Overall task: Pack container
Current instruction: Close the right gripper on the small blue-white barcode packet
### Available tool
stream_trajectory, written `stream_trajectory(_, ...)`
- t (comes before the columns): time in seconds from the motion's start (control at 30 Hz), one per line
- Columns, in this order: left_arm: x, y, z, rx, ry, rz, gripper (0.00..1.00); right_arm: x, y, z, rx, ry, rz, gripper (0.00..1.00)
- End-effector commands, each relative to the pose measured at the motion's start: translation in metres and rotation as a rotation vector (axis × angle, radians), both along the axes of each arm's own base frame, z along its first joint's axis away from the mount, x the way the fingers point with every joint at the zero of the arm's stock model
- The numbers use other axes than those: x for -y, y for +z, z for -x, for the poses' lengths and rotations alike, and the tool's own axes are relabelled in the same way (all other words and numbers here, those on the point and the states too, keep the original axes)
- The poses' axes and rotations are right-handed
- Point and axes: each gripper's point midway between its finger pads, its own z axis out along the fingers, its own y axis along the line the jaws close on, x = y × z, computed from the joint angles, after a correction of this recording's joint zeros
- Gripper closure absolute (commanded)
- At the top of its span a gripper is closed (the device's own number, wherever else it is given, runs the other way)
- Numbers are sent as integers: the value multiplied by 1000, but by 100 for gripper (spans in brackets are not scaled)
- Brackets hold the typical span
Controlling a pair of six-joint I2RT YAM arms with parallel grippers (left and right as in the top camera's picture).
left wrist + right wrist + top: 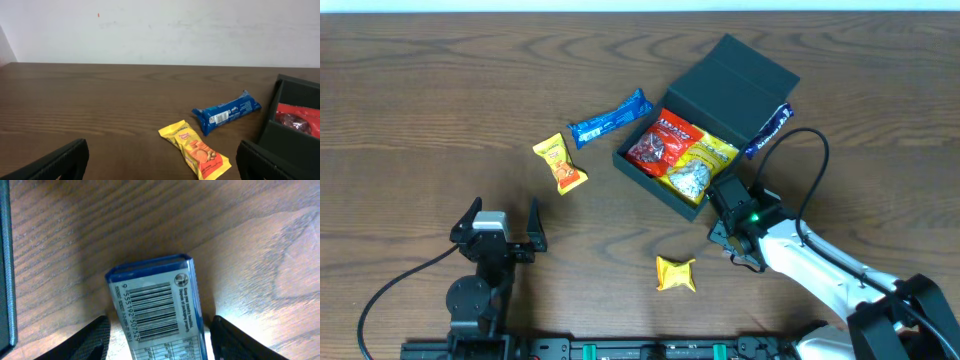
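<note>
The right gripper (159,330) stands open astride a blue barcoded packet (155,300), with a sliver of table (250,255) showing beside each finger. The container (732,72) lies just beside it, at the left edge of the wrist view. Its lid is flapped back, with a red packet (655,146) and a yellow packet (712,153) inside. The left gripper (162,150), spread wide and empty, sits apart from the container.

- Overhead, soft even light covers the brown tabletop (440,100). The container (740,75) casts a short, faint shadow, and the foil packets (685,165) inside it glint.
- From the left wrist, the white wall (200,30) is bright and the far tabletop has a pale sheen. The left tool (162,147) shows dark, blurred fingers (60,160).
- From the right wrist, the blue packet (157,305) has a fairly sharp barcode. The wood is washed pale to its right and shadowed to its left. The right tool (157,330) is out of focus.
</note>
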Motion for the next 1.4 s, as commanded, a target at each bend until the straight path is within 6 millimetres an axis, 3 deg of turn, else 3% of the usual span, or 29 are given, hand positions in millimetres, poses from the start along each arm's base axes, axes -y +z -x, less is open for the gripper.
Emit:
stream_trajectory(0.0,1,-17,1,-55,-9,0,5,7,1,-4,17,4,39,36)
stream_trajectory(0.07,1,-17,1,-55,-9,0,5,7,1,-4,18,4,38,40)
stream_trajectory(0.17,1,-17,1,-55,-9,0,5,8,1,-5,23,10,44,56)
stream_trajectory(0.37,1,-17,1,-55,-9,0,5,8,1,-5,23,10,44,66)
stream_trajectory(0.8,1,-17,1,-55,-9,0,5,4,1,-4,19,14,25,72)
stream_trajectory(1.37,1,-17,1,-55,-9,0,5,-13,27,-12,92,45,-84,80)
